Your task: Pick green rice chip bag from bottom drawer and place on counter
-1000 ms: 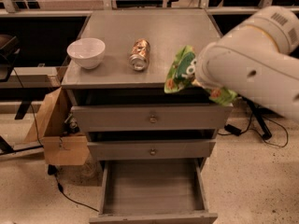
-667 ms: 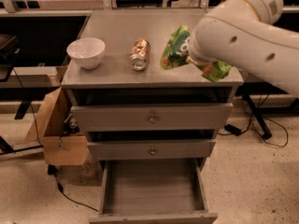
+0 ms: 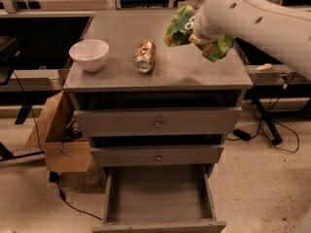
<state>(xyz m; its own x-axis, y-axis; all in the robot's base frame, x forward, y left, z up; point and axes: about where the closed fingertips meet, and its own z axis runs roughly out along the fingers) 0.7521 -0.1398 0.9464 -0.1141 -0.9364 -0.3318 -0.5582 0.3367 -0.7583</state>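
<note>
Just the one camera view. The tool (image 3: 196,35) sits at the end of the big white arm, over the back-right of the bench (image 3: 194,67). It's opening on the bag (image 3: 180,25), which hangs crumpled in the air above the surface, not touching it. The bottom drawer (image 3: 158,193) is pulled out, with nothing in it that I can see.

Looks like the placing step to me. I'd lower it straight down right of the can (image 3: 145,56), well apart from the bowl (image 3: 89,54). Let the bag rest flat before letting go, and keep off the right edge.
</note>
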